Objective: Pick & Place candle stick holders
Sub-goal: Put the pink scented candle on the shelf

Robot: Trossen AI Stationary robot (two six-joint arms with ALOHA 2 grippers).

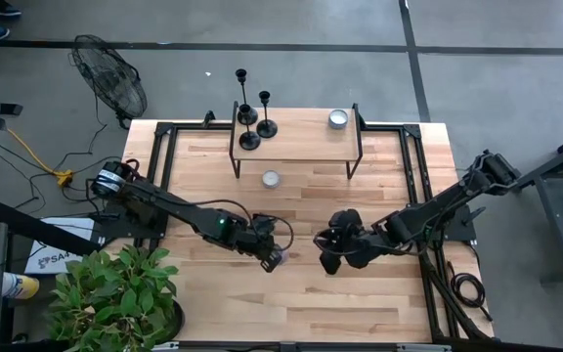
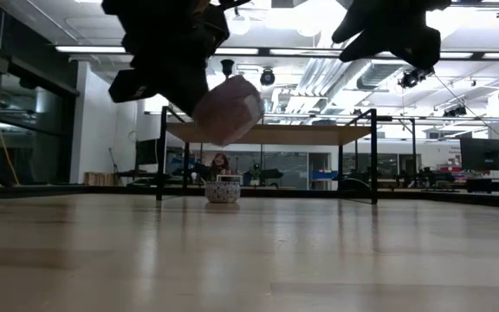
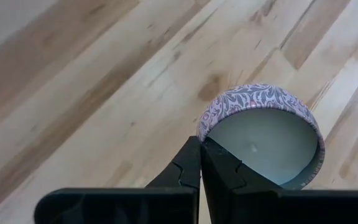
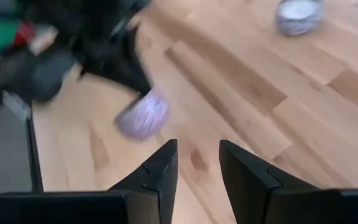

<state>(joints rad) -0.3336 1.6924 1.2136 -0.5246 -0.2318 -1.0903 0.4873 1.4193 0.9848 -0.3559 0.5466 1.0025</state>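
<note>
Three slim black candlesticks stand by their round bases on the left end of the small shelf at the table's far side. My left gripper is at mid-table and is shut on a small round tin candle with a purple pattern, which also shows in the low view. My right gripper is open and empty, just to the right of the left gripper. In the right wrist view its fingers point toward the held tin. My left gripper pinches the tin's rim wall between its two fingers, one finger over the wax inside and one outside. The tin is lifted clear of the table and hangs tilted below the fingers.
A second patterned tin sits on the table in front of the shelf, and also shows in the low view. A third tin sits on the shelf's right part. A black frame runs along the table's sides. A potted plant stands at the near left corner.
</note>
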